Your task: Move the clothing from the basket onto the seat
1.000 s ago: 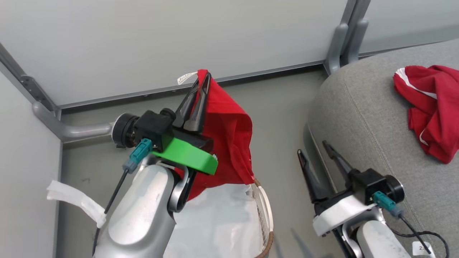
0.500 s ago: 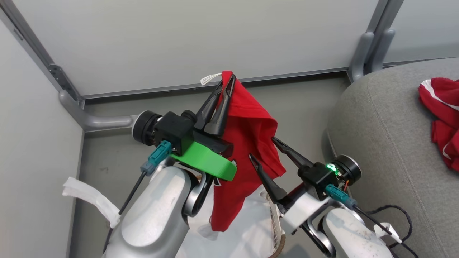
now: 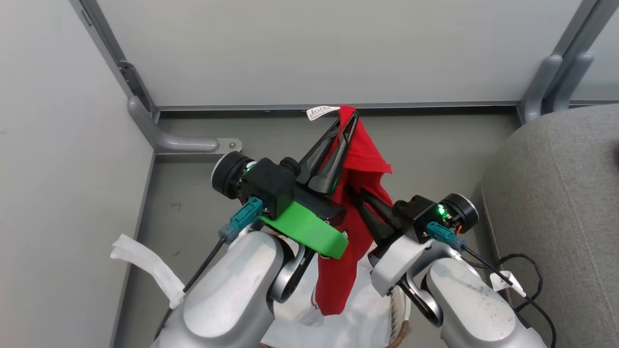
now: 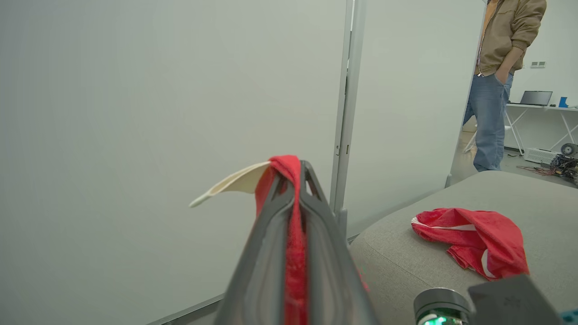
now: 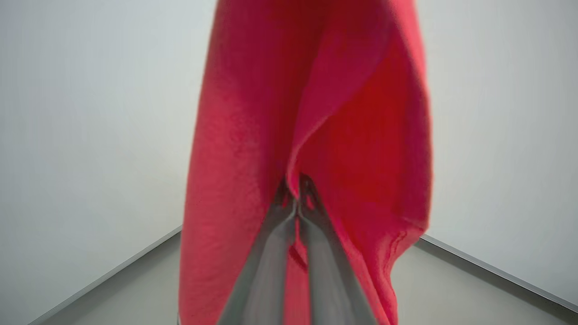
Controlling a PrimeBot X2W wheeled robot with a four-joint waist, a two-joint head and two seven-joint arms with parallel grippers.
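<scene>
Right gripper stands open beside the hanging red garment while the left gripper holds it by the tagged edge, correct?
No: the right gripper is shut on a fold of the red garment, not open beside it, as the right wrist view shows. The left gripper holds it by the tagged edge.

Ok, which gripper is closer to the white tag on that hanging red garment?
Left. The left gripper pinches the red garment right beside the white tag at its top; the right gripper grips the cloth lower down, away from the tag.
</scene>
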